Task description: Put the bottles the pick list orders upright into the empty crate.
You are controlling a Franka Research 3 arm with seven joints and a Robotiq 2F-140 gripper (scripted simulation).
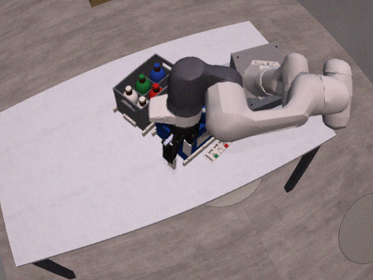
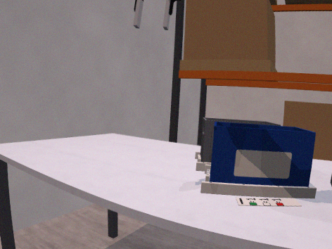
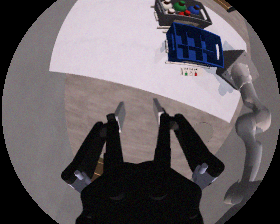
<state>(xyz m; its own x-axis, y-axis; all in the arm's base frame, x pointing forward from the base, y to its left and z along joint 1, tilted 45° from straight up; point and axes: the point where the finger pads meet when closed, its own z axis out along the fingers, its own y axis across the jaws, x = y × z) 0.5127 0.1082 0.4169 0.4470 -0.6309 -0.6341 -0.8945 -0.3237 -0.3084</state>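
One arm (image 1: 253, 115) reaches high in front of the blue crate (image 2: 262, 155), jaws part-open, empty.

Even soft light, fisheye wrist view

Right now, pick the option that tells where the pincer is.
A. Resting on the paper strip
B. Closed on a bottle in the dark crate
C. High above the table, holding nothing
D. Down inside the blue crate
C: the pincer hangs high above the table with bare fingers, clear of the blue crate.

Blue crate (image 2: 262, 141); dark grey crate (image 1: 126, 100); white table (image 2: 105, 166); orange-railed shelf rack (image 2: 246, 76).
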